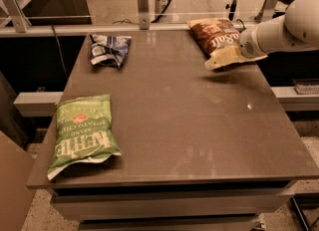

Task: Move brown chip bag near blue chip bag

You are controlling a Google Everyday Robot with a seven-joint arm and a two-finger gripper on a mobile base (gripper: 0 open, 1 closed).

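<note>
The brown chip bag (215, 34) lies flat at the table's far right, dark brown with white script lettering. My gripper (223, 59), cream-coloured at the end of the white arm (279, 28), is over the bag's near end and covers its lower part. The arm reaches in from the right. The blue chip bag (109, 50), small and wrinkled, lies at the table's far left, well apart from the brown bag.
A green Kettle chip bag (83, 133) lies at the near left of the brown table (189, 125). A metal rail (149, 26) with upright posts runs behind the table's far edge. A shelf ledge (299, 93) sits to the right.
</note>
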